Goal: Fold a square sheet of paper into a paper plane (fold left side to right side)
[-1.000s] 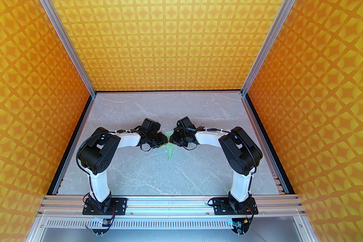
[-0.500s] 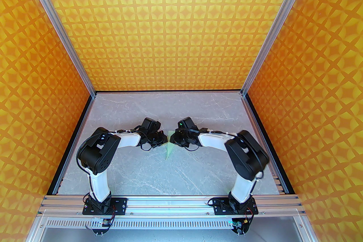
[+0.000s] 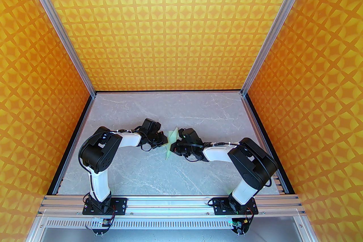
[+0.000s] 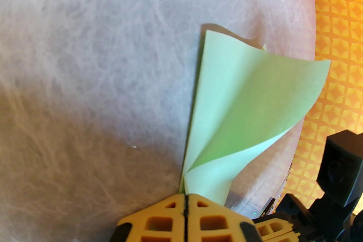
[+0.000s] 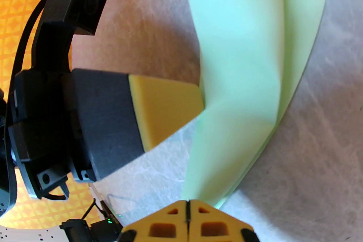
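The pale mint-green sheet of paper [image 3: 171, 137], creased into a slim pointed dart like a paper plane, stands between both grippers at the table's middle, its tip toward the near edge. My left gripper [image 3: 166, 142] is shut on its left side. In the left wrist view the paper [image 4: 241, 99] rises from the closed left gripper [image 4: 185, 197] with one flap curling open to the right. My right gripper [image 3: 173, 147] is shut on the near part. In the right wrist view the paper [image 5: 241, 50] bends up from the closed right gripper [image 5: 187, 204], and a left finger [image 5: 167, 110] presses its side.
The grey marble table [image 3: 141, 172] is boxed in by orange patterned walls [image 3: 181, 22] on three sides. An aluminium rail [image 3: 170, 202] carrying both arm bases runs along the near edge. The two wrists sit very close together over the paper.
My right arm has swung nearer and its gripper has shut on the paper. The paper's far end has lifted and spread open. The left arm has barely moved.
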Controlling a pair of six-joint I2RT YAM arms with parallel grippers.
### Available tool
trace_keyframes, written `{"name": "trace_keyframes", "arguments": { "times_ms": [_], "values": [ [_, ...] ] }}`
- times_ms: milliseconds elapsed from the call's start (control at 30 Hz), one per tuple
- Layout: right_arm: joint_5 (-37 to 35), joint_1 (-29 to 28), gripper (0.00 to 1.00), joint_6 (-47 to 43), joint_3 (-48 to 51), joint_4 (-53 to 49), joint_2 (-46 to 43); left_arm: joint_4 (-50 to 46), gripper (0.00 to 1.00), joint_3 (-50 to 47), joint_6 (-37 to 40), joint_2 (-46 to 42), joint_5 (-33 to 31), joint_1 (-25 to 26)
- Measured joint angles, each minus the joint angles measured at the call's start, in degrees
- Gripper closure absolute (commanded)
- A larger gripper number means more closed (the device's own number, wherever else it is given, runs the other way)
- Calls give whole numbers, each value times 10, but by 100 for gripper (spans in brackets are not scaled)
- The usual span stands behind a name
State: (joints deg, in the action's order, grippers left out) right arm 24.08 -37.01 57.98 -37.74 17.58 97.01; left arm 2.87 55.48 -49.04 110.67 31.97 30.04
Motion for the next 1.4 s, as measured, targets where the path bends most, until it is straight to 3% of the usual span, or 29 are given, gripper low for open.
{"name": "trace_keyframes", "arguments": {
  "times_ms": [267,1400],
  "values": [
    [7,-9,96,23,6,59,2,0,92,0,0,0,0,0],
    [15,-24,94,55,26,133,61,5,89,0,0,2,4,0]
  ]
}}
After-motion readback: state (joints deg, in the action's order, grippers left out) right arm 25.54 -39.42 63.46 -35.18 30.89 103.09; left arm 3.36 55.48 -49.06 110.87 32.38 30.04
